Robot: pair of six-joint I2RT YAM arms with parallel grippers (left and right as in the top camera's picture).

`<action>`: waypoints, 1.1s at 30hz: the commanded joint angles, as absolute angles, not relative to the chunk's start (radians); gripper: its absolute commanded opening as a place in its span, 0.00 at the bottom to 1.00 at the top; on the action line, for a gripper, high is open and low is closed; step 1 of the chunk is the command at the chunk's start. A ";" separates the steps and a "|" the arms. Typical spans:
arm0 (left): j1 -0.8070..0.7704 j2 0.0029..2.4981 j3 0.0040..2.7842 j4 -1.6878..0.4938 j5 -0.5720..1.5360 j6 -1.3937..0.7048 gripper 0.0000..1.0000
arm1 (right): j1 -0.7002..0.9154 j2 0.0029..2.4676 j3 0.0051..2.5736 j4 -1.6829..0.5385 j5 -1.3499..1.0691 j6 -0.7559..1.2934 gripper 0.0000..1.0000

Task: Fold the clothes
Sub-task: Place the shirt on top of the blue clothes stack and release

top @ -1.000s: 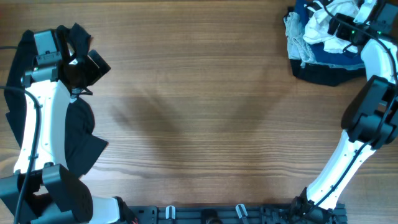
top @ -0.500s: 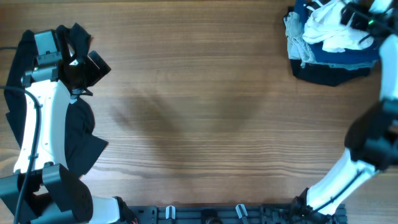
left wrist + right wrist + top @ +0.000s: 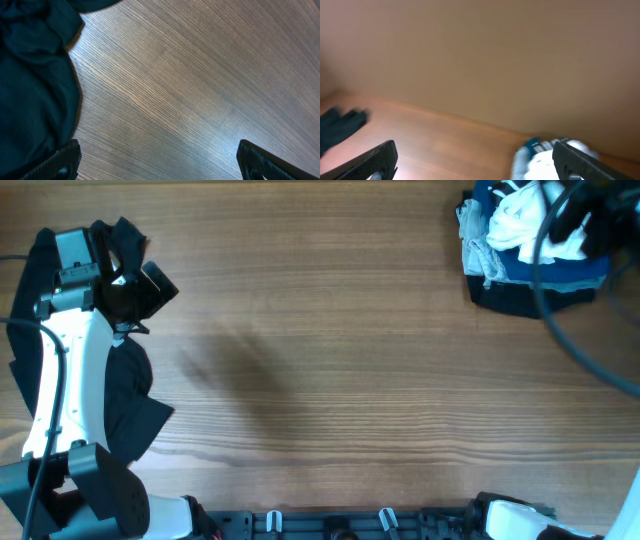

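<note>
Counter: brown wood grain running left to right, with soft diffuse shadows left of centre. Black rail with small metal clips along the near edge. Plain tan wall behind, blurred.

Garment at left edge of table, under left arm, clothes pile at far-right corner, apparently stacked

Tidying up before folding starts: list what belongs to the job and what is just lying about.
Job: black garment; pile of white, blue and dark clothes.
Lying about: nothing loose, only the wooden table and the black rail at its near edge.
</note>
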State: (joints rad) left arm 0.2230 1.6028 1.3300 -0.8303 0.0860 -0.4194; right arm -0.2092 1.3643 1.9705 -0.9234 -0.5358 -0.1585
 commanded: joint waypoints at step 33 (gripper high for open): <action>0.226 1.610 1.328 -0.830 0.077 -0.400 1.00 | -0.147 1.346 1.954 -1.519 -0.285 0.360 1.00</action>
State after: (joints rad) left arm 0.2230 1.6028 1.3300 -0.8299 0.0860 -0.4194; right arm -0.1509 1.3525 1.9640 -1.5330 -0.3332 0.4240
